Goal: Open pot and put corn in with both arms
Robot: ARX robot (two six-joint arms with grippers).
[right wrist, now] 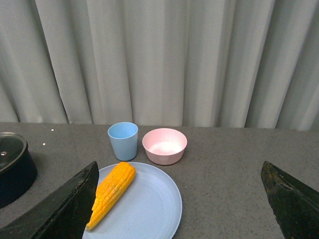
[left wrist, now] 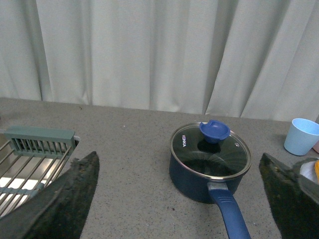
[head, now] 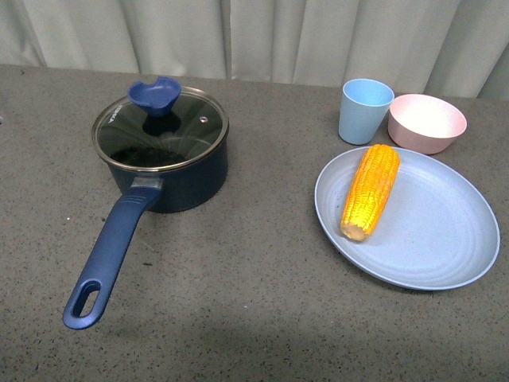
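1. Currently we are logging the pot [head: 179,179] in the left half of the front view. It is sitting upright on the grey table [head: 254,310], with its long handle [head: 111,251] running toward the lower left corner.
2. We are noting the glass lid [head: 187,135] resting closed on the rim, with a blue knob [head: 157,97] at its centre. We are judging the lid rigid, breakable and smooth at its edge, so the knob is looking like the one sound hold, pinched across its sides and lifted straight up.
3. We are finding the corn [head: 371,191] in the right half of that view, lying on the left part of a blue plate [head: 445,247] and slanting from lower left to upper right. We are rating it light and firm. Its kernels are offering grip, but its round body is likely to roll, so a hold across the middle is seeming safest.
4. We are listing a blue cup [head: 364,111] and a pink bowl [head: 427,122] just beside each other in the upper right, near the corn's far end.
5. We are recording the left gripper [left wrist: 178,155] with jaws spread wide and holding nothing, facing the pot from well apart.
6. We are recording the right gripper [right wrist: 179,164] likewise spread and empty, facing the plate.
7. We are seeing neither arm in the front view.
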